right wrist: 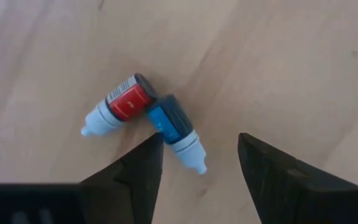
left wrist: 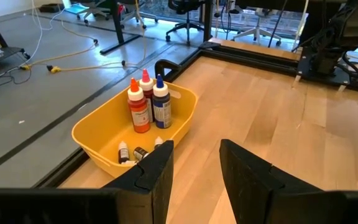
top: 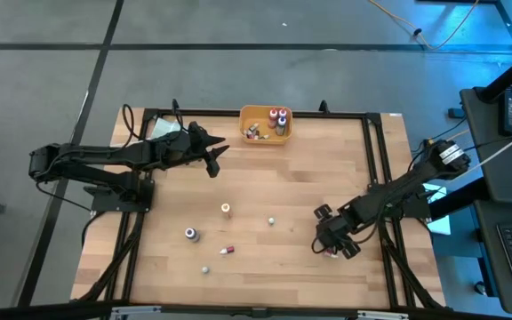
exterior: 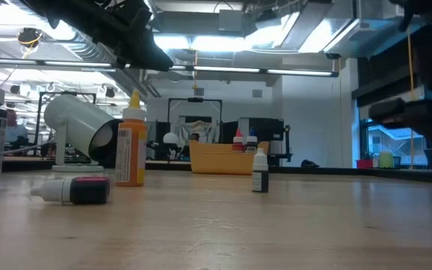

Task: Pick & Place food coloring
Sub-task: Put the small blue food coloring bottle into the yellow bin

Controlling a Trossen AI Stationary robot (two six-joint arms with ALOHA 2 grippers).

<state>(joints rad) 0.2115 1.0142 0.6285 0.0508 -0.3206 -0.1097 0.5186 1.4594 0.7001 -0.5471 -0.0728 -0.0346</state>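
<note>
Several small food coloring bottles are scattered on the wooden table: an orange one [top: 226,210] and a purple one [top: 190,234] stand upright, and a red one [top: 228,251] lies on its side. My right gripper [right wrist: 201,142] is open, pointing down over a red-labelled vial [right wrist: 120,106] and a blue-labelled vial [right wrist: 176,129]. Both vials lie on their sides, touching at their bases. My left gripper [left wrist: 197,152] is open in the air near the orange bin [left wrist: 104,134]. Three upright bottles [left wrist: 148,102] and some small vials [left wrist: 132,152] sit in the bin.
The orange bin [top: 265,124] sits at the table's far edge. A large white cylinder is tilted on a stand in the background at the left of the low view, behind a lying vial [exterior: 73,190]. A small dark bottle [exterior: 259,172] stands mid-table. Small bottles are scattered between the two arms.
</note>
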